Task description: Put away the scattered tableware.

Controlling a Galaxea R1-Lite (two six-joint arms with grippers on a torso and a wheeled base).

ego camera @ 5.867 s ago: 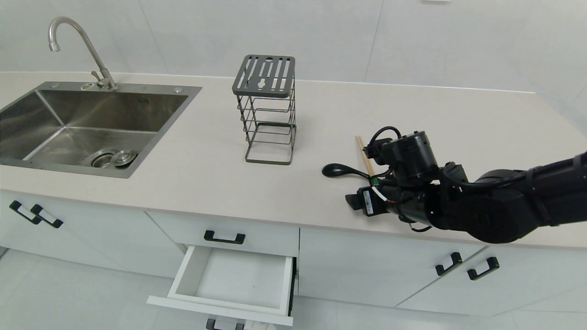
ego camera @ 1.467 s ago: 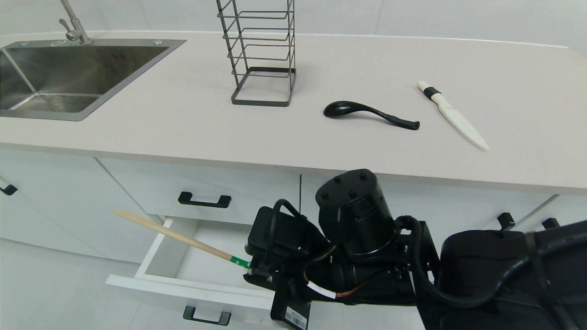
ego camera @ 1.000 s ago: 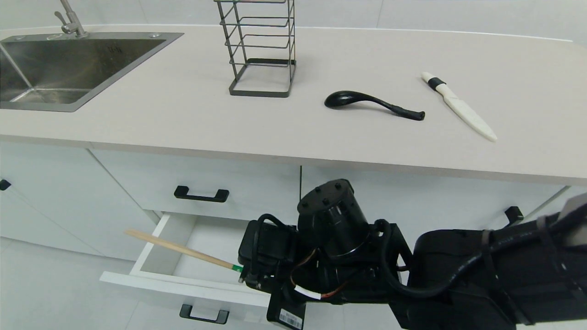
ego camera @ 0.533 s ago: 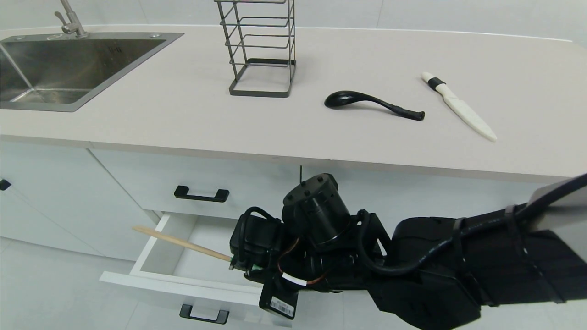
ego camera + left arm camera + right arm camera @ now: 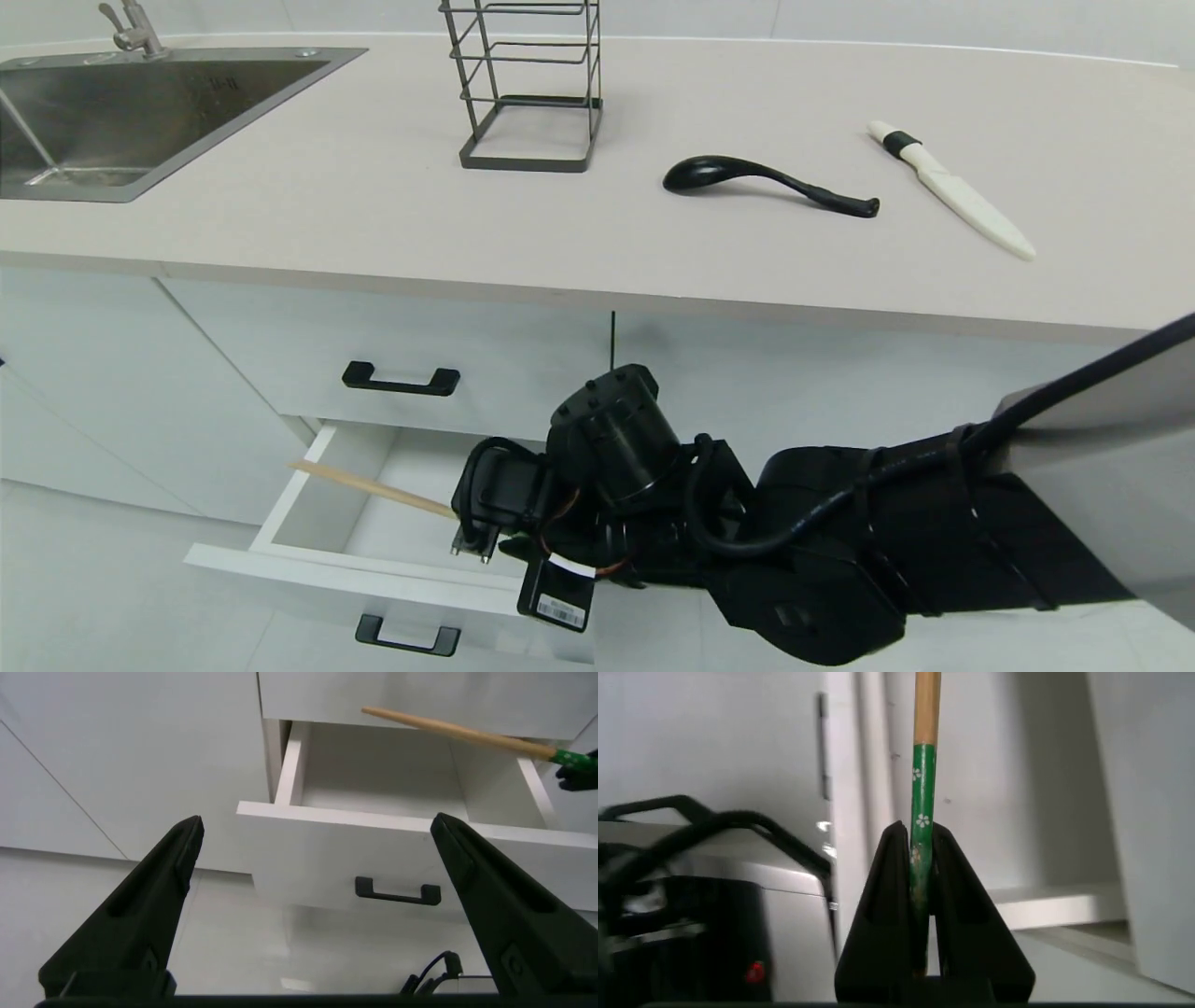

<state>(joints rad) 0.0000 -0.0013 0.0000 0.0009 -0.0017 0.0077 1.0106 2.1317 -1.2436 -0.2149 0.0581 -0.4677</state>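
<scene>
My right gripper (image 5: pixel 460 519) is shut on a wooden chopstick (image 5: pixel 373 487) with a green end, and holds it over the open white drawer (image 5: pixel 355 574) below the counter. The stick slants up toward the drawer's left wall. In the right wrist view the gripper (image 5: pixel 920 842) pinches the green end of the chopstick (image 5: pixel 925 719). My left gripper (image 5: pixel 318 826) hangs open in front of the drawer (image 5: pixel 374 849), facing the chopstick (image 5: pixel 448 730). On the counter lie a black spoon (image 5: pixel 747 177) and a white knife (image 5: pixel 952 191).
A dark wire rack (image 5: pixel 527 93) stands at the back of the counter, with a steel sink (image 5: pixel 140 103) to its left. A shut drawer with a black handle (image 5: pixel 400 379) sits above the open one. The open drawer's handle (image 5: pixel 397 891) faces outward.
Since the earliest frame the right gripper has carried the chopstick from the counter down to the open drawer. In the last second it sank lower and further left; the head view also shifted.
</scene>
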